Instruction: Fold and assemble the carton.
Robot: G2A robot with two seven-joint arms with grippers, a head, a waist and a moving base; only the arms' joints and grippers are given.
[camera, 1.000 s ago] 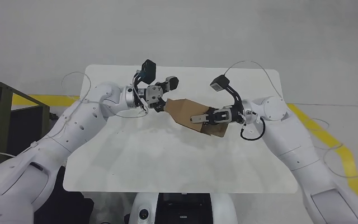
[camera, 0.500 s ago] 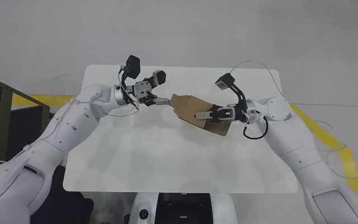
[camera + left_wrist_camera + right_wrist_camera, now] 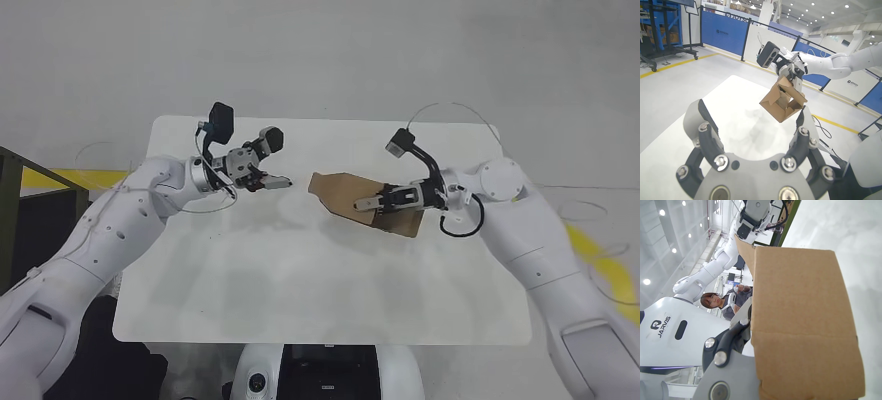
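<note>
Carton (image 3: 335,187) clamped in right gripper (image 3: 364,203) | left gripper (image 3: 752,105) wide, well apart

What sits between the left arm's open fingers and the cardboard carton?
Nothing. The top view shows just a bare stretch of white table between the left gripper and the carton, which the right gripper holds.

Right claw (image 3: 363,204) clamping carton (image 3: 335,187), left claw (image 3: 277,160) spread, apart

Blue partitions (image 3: 723,36), pale floor (image 3: 677,75), perhaps shelving (image 3: 666,22)
</note>
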